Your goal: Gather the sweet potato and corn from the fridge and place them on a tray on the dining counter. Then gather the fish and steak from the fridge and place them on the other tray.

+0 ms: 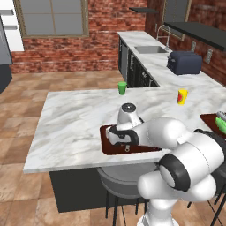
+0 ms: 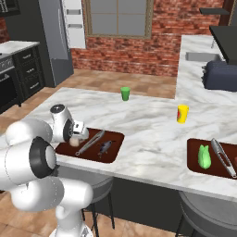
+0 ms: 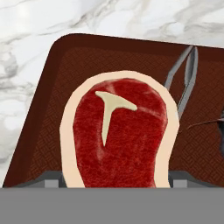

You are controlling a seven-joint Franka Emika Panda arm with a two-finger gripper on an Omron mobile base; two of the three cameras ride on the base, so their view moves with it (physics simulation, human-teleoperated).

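Observation:
The steak (image 3: 118, 135), red with a pale fat rim, fills the gap between my finger tips low over the left tray (image 3: 48, 109). My gripper (image 3: 114, 183) is shut on it, at the tray's near left end (image 2: 115, 136). On the same tray lie the fish (image 2: 105, 147) and grey tongs (image 2: 90, 142). The corn (image 2: 204, 156) lies on the other tray (image 2: 194, 159) to the right, with more tongs (image 2: 223, 157). Both trays sit on the dining counter (image 2: 148, 125). The fridge (image 2: 55, 41) stands shut at the back left. The sweet potato is out of view.
A green cup (image 2: 125, 93) and a yellow-and-red cup (image 2: 183, 113) stand on the counter behind the trays. A dark toaster (image 1: 184, 62) and a sink (image 1: 150, 49) are on the far counter. Grey stools (image 2: 92, 185) stand under the near edge.

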